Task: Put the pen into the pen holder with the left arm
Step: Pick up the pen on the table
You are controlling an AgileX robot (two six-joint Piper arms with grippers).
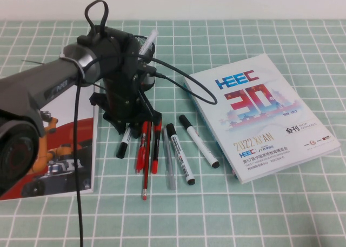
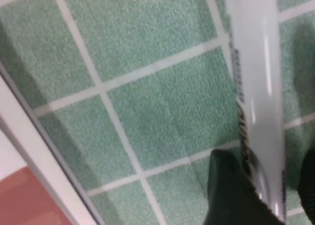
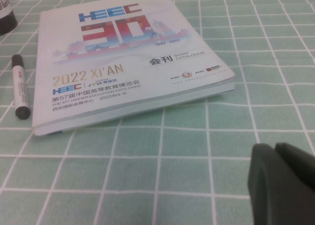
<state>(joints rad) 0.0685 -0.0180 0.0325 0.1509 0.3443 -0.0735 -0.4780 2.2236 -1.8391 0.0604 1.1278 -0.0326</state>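
Now: left gripper closing on pen on the mat

Biggest first. Green checked mat (image 1: 259,214) covers the table. Left arm (image 1: 48,90) reaches in from the robot's left side across the mat, grey tube near the wrist, black cables looping over the top. Catalogue (image 1: 265,114) w/ "HEEC 30" cover lies flat on the robot's right; in the right wrist view it sits on the mat just beside a loose marker. A second booklet (image 1: 65,155) w/ orange print lies under the left arm, on the left.

Left gripper (image 1: 130,129) is down near the mat, over the far end of the pen pile. Its fingers (image 2: 229,195) are closing on the pen (image 1: 148,41); wrist view shows dark pads either side of the white barrel, fine print running along it. Pen lies flat on the mat, its black end showing in front of the gripper. Holder mostly hidden behind the wrist; only a bit of black mesh shows.

Right gripper (image 3: 283,185) sits up off the mat, right of the catalogue; fingers look pressed together, nothing between them.

Near the left gripper, on the mat: thick marker (image 1: 180,152), slim marker (image 1: 199,140), whitish pen (image 1: 168,166), red pens (image 1: 143,149), all loose, side by side.
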